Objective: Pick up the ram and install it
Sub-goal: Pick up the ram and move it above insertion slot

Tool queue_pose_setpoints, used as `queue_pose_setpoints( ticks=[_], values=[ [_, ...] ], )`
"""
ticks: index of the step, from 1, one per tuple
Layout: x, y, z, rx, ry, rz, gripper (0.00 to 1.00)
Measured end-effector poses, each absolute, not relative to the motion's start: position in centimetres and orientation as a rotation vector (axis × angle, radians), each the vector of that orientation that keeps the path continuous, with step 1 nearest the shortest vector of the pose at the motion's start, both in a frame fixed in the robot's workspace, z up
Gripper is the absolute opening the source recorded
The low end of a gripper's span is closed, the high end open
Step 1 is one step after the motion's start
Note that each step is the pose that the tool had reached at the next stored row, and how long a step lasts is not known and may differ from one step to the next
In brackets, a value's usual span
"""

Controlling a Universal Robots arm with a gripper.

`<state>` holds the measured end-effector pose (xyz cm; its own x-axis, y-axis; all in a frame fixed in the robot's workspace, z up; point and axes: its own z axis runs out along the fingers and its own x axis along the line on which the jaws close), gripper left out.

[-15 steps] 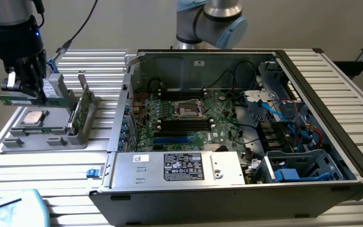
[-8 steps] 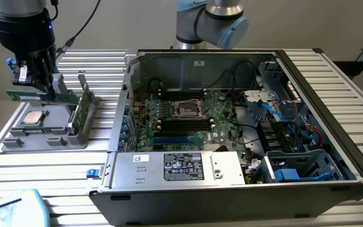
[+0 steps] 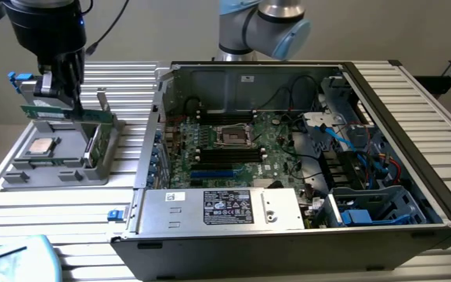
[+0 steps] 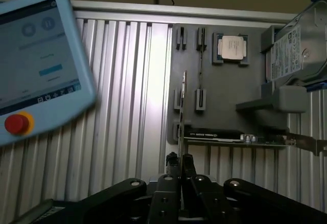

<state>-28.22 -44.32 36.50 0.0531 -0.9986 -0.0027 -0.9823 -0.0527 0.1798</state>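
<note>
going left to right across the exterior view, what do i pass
square silver processor chip on the grey tray → black cpu socket on the green motherboard → blue plastic block in the drive cage

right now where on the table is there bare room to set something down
Bare slats between the grey tray, the computer case and the tablet. Crowded: the tray, under the gripper holding the ram, and inside the case.

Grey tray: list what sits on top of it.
On the grey tray: a silver processor chip, an upright card, and the ram, clamped by the gripper. The gripper hides part of the tray.
</note>
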Motion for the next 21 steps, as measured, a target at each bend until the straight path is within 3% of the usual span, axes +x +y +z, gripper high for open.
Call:
queue_pose_setpoints(
  ticks=[21],
  values=[
    [-21.3,-44.8,40.4,2.217,-2.065,-0.233,0.14]
  ],
)
